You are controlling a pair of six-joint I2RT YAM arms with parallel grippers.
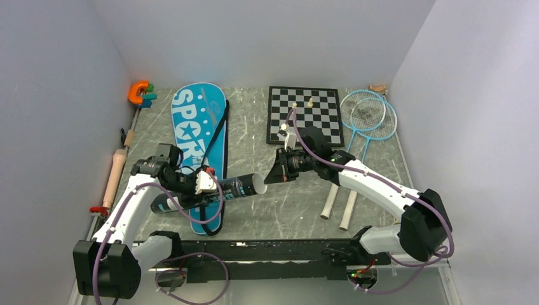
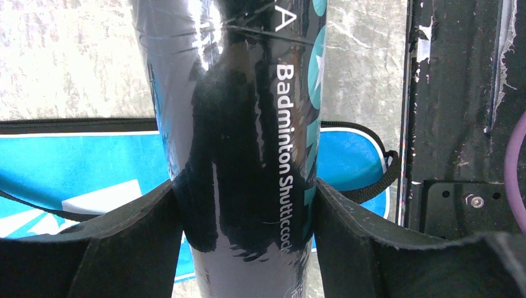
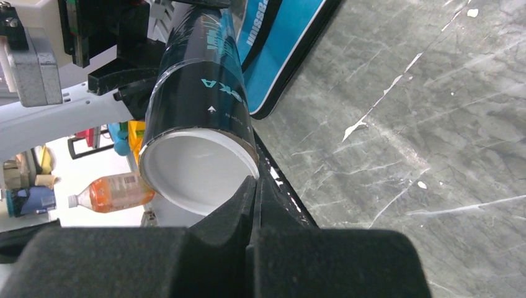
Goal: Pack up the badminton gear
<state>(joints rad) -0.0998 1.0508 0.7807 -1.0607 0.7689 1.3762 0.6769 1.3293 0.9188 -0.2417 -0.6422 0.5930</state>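
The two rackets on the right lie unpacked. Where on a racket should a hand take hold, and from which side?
Take a white handle, coming down from above and closing across it. The rackets lie flat, their thin strung heads overlapping beside the chessboard, which would make a head awkward to pinch alone. The round handles lie apart, with a gap between them, and point toward the arms.

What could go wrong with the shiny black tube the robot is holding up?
1. The left tool pinches the black tube only around its glossy middle, above the blue bag. A nudge might make it slip or tilt.
2. The right tool is shut and sits right at the rim of the tube's white cap. If it pulls a bit off-centre, it could drag the tube along instead of taking the cap off.
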